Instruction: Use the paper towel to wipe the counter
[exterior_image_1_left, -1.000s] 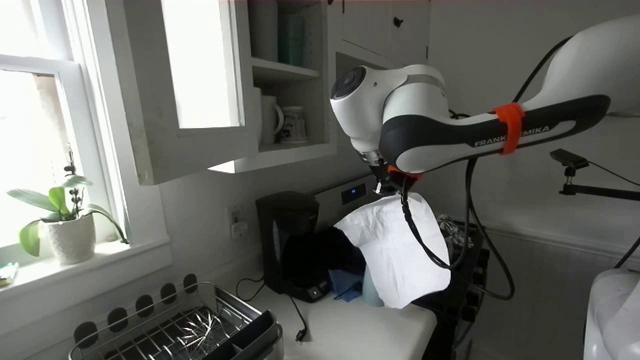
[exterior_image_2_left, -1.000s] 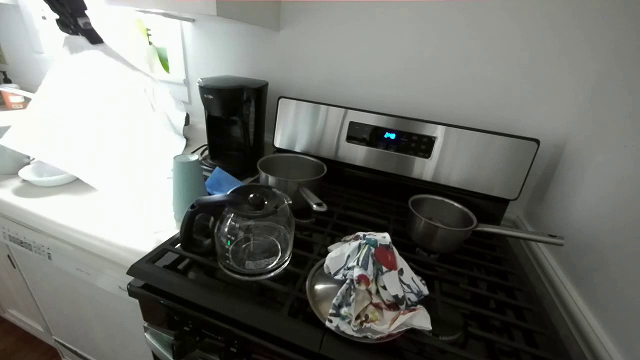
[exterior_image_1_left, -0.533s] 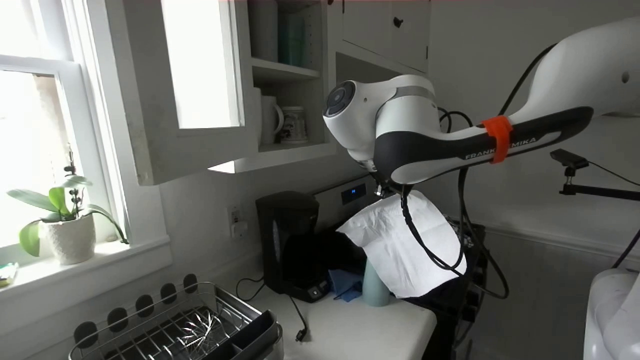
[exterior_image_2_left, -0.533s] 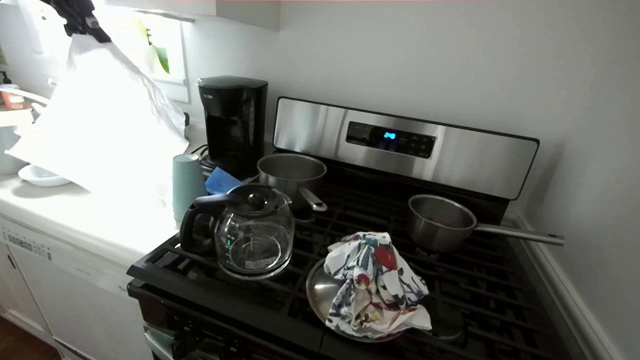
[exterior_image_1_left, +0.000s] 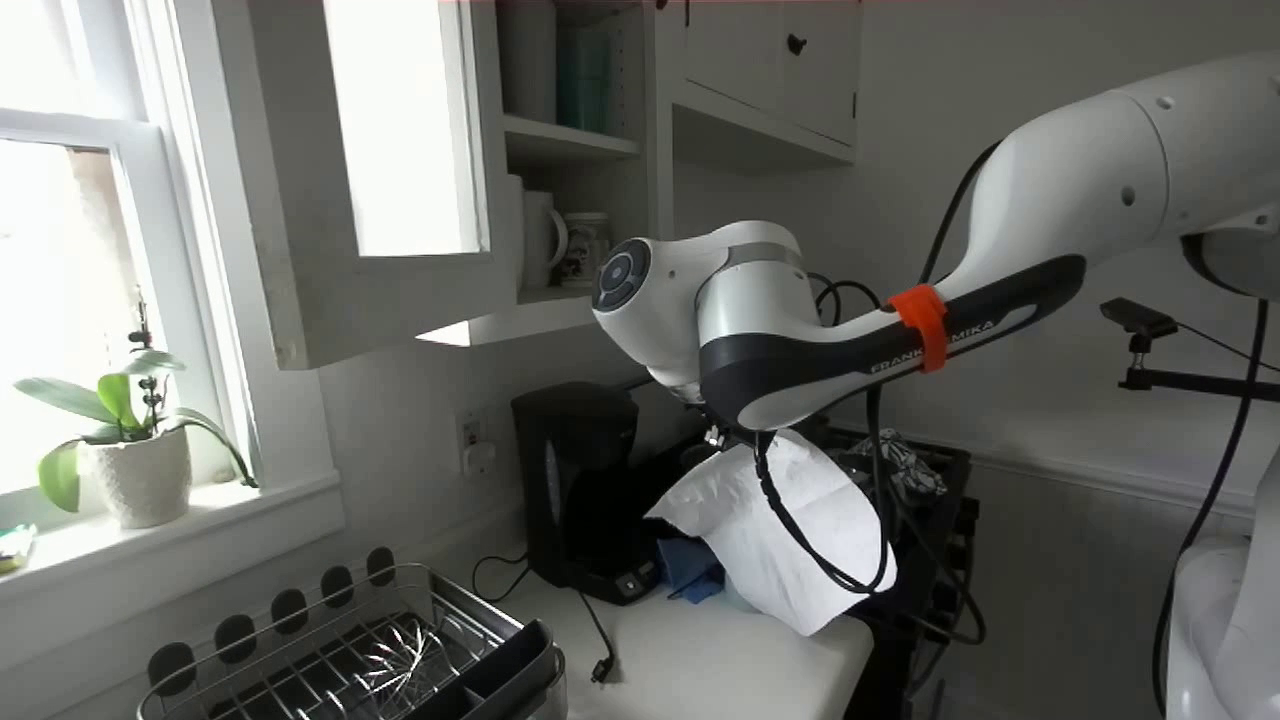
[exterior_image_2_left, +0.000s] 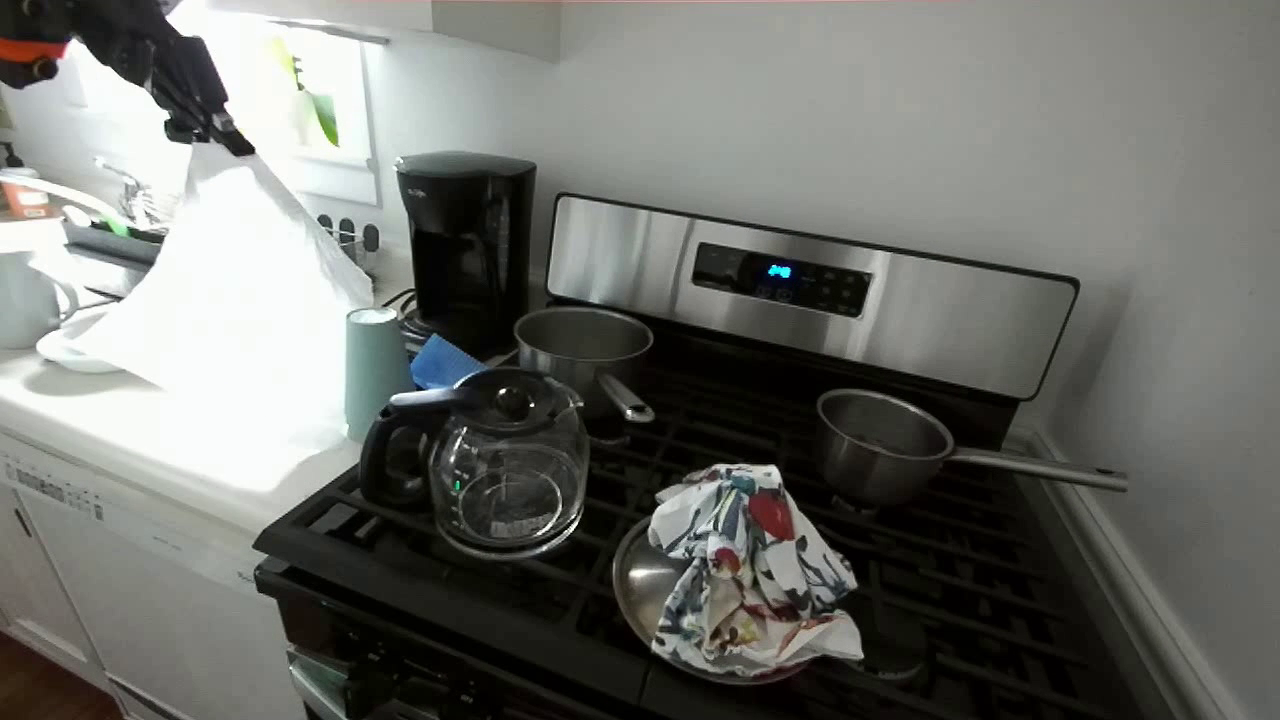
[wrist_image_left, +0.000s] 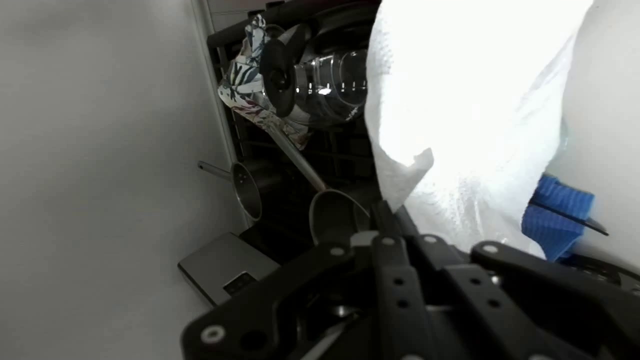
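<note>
One crinkled paper towel (wrist_image_left: 470, 120) hangs, flaring downward.

We're seeing the Franka Emika Panda arm (exterior_image_1_left: 1010, 230) reaching in from the right in an exterior view, its forearm (exterior_image_1_left: 820, 365) sloping down toward the wrist (exterior_image_1_left: 655, 300). We're finding the Robotiq gripper (exterior_image_2_left: 225, 140) angling downward at upper left in an exterior view. In the wrist view, we're noting its fingers (wrist_image_left: 387, 225) pressing together, side by side, pointing toward the top.
</note>
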